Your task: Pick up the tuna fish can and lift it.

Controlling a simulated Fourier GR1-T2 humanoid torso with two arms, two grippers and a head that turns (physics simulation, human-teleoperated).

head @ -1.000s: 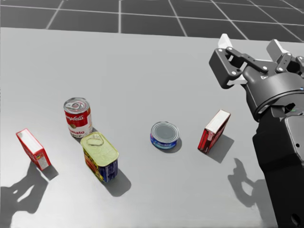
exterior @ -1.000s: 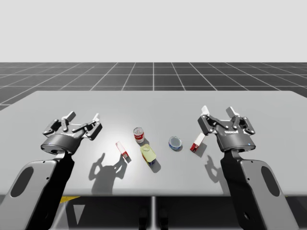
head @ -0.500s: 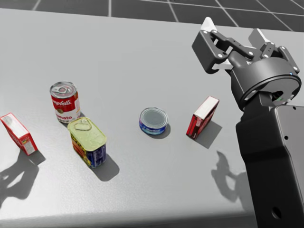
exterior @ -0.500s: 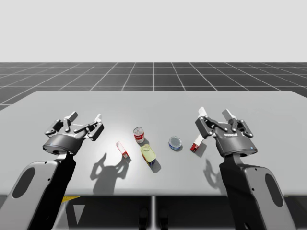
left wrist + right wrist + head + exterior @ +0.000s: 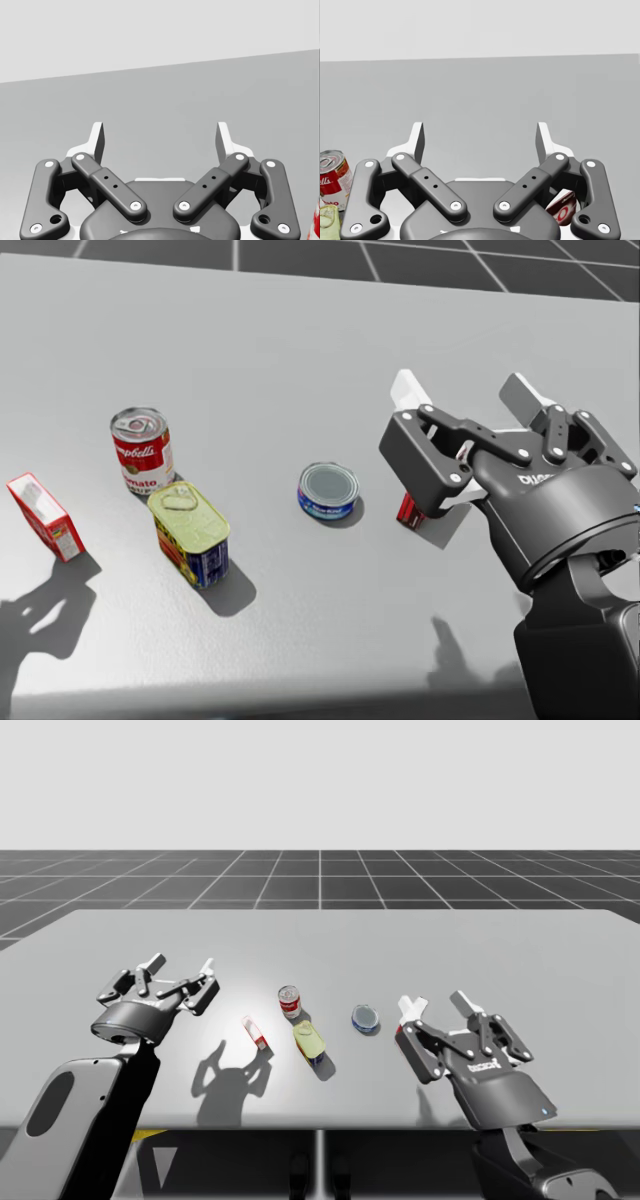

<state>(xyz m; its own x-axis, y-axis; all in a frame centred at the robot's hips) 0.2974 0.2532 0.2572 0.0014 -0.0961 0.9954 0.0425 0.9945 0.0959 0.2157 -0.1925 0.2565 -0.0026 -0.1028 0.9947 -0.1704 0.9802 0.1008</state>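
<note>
Bright, soft light all over, coming from up high and from the far left. Brightest patch on the grey table [image 5: 480,935] near the middle, around the yellow-topped can [image 5: 311,1042], almost white there. Dark shadows lying on the grey table, pointing toward the near edge and a little to the right. A big finger-shaped shadow just near-right of the left gripper [image 5: 180,968], a smaller one beside the right gripper [image 5: 433,1004]. Short dark shadows tucked close to the flat blue can [image 5: 328,490], the red and white can [image 5: 141,450] and the red box [image 5: 42,517]. Pale flat sky [image 5: 320,780] above a dark floor [image 5: 320,880]. Smooth, even grey in both wrist views.
</note>
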